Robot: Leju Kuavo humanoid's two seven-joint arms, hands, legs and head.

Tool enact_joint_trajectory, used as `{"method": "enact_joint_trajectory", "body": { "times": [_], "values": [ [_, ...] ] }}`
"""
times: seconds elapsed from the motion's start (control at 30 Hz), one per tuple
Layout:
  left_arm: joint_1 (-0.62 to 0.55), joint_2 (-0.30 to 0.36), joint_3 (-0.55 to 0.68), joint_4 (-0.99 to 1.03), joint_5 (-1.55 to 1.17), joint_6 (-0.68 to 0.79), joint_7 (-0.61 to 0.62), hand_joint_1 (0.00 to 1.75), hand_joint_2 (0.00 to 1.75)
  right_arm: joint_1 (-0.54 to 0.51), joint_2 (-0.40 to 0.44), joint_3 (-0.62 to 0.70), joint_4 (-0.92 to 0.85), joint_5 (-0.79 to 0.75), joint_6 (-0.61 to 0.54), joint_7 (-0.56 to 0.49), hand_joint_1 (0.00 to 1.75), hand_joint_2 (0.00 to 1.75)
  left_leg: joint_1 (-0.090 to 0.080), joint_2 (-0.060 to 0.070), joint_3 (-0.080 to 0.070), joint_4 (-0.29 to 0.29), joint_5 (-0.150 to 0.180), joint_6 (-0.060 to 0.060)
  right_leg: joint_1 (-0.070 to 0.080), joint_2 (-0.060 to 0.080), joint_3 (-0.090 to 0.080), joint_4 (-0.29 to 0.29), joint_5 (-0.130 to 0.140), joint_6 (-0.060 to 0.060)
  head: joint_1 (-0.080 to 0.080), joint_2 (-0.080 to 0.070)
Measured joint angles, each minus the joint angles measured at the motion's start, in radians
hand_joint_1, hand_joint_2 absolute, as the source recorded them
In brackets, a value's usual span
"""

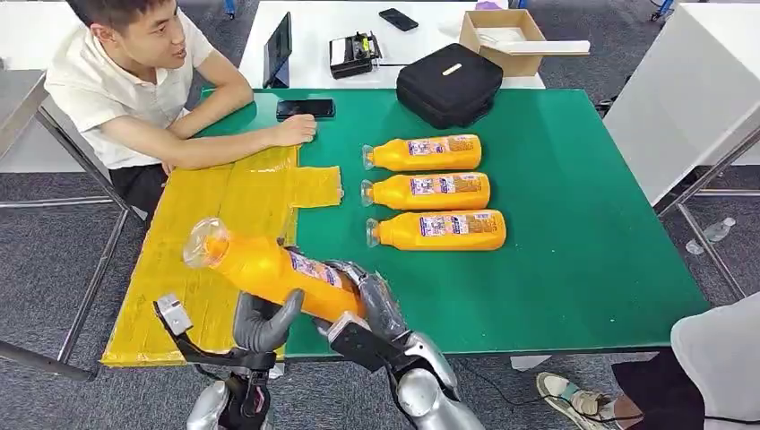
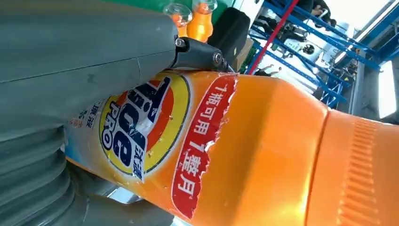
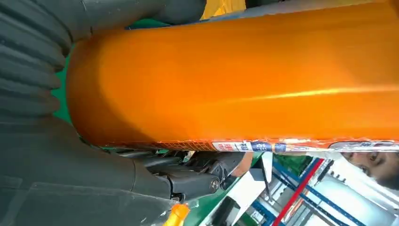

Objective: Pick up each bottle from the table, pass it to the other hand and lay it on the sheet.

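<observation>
over sheet [image 1: 228, 193] edge, both hands grip bottle [image 1: 269, 269].

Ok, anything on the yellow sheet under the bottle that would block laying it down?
Nothing visible does. The orange bottle, gripped by both the left hand and the right hand, hangs over the yellow sheet. The person's forearm lies at the sheet's far end, well away from the bottle.

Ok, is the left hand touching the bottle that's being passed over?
Touching. In the head view the left hand cups the bottle from below; the left wrist view shows its fingers pressed against the label.
</observation>
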Motion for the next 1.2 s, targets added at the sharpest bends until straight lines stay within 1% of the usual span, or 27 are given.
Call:
{"method": "enact_joint_trajectory", "body": {
  "times": [0.17,0.27,0.4,0.5,0.57,0.67,0.77,0.9,0.97,1.03,1.1,1.2],
  "values": [
    [-0.003,0.000,-0.002,0.006,-0.073,0.039,-0.024,1.75,1.75,-0.003,0.000,-0.002,0.007,0.006,-0.004,0.008,0.00,1.75,0.000,0.000,0.000,0.000,0.000,0.000,0.000,0.000,0.000,0.000,0.000,0.000,0.000,0.000],
    [-0.003,0.000,-0.006,0.005,-0.186,0.135,-0.044,1.75,1.75,-0.001,0.001,-0.003,0.006,0.014,-0.014,0.039,0.00,1.75,0.000,0.000,0.000,0.000,0.000,0.000,0.000,0.000,-0.001,0.000,0.000,0.000,0.000,0.000],
    [0.004,0.000,-0.004,-0.029,-0.284,0.184,-0.044,1.75,1.75,0.013,0.007,-0.023,0.002,0.055,-0.062,0.057,0.00,1.75,0.000,0.000,-0.001,0.000,0.000,0.000,0.000,0.000,0.000,0.000,0.000,0.000,0.000,0.000],
    [0.014,0.000,0.005,-0.076,-0.314,0.194,-0.039,1.75,1.75,0.019,0.009,-0.052,-0.011,0.108,-0.107,0.068,0.00,1.75,0.000,0.000,-0.001,0.000,0.000,0.000,0.000,0.000,-0.001,0.000,0.000,0.000,0.000,0.000],
    [0.022,0.000,0.011,-0.104,-0.329,0.195,-0.036,1.75,1.75,0.022,0.015,-0.076,-0.024,0.194,-0.178,0.083,0.00,1.75,0.000,0.000,-0.001,0.000,0.000,0.000,0.000,0.000,0.000,0.000,0.000,0.000,0.000,0.000],
    [0.035,-0.002,0.021,-0.143,-0.366,0.204,-0.039,1.75,1.75,0.026,0.021,-0.113,-0.053,0.295,-0.240,0.098,0.00,1.75,0.000,0.000,-0.001,0.000,0.000,0.000,0.000,0.000,-0.001,0.000,0.000,0.000,0.000,0.000],
    [0.042,-0.003,0.030,-0.173,-0.407,0.223,-0.052,1.75,1.75,0.029,0.025,-0.145,-0.082,0.350,-0.269,0.107,0.00,1.75,0.000,0.000,-0.001,0.000,0.000,0.000,0.000,0.000,0.000,0.000,0.000,0.000,0.000,0.000],
    [0.048,-0.004,0.035,-0.199,-0.442,0.245,-0.064,1.75,1.75,0.032,0.029,-0.174,-0.111,0.374,-0.284,0.111,0.00,1.75,0.000,0.000,-0.001,0.000,0.000,0.000,0.000,0.000,-0.001,0.000,0.000,0.000,0.000,0.000],
    [0.049,-0.004,0.035,-0.211,-0.547,0.305,-0.082,1.75,1.75,0.036,0.031,-0.187,-0.124,0.403,-0.313,0.116,0.00,1.75,0.000,0.000,-0.001,0.000,0.000,0.000,0.000,0.000,-0.001,0.000,0.000,0.000,0.000,0.000],
    [0.048,-0.003,0.034,-0.227,-0.749,0.414,-0.091,1.75,1.75,0.041,0.031,-0.202,-0.145,0.430,-0.344,0.121,0.00,1.75,0.000,0.000,-0.001,0.000,0.000,0.000,0.000,0.000,-0.001,0.000,0.000,0.000,0.000,0.000],
    [0.040,-0.002,0.032,-0.247,-1.008,0.538,-0.078,1.75,1.75,0.048,0.031,-0.221,-0.177,0.444,-0.366,0.124,0.00,1.75,0.000,0.000,-0.001,0.000,0.000,0.000,0.000,0.000,-0.001,0.000,0.000,0.000,0.000,0.000],
    [0.024,0.005,0.029,-0.265,-1.270,0.629,-0.051,1.75,1.75,0.051,0.031,-0.246,-0.238,0.446,-0.370,0.118,0.00,1.75,0.000,0.000,-0.001,0.000,0.000,0.000,0.000,0.000,-0.001,0.000,0.000,0.000,0.000,0.000]
  ]
}}
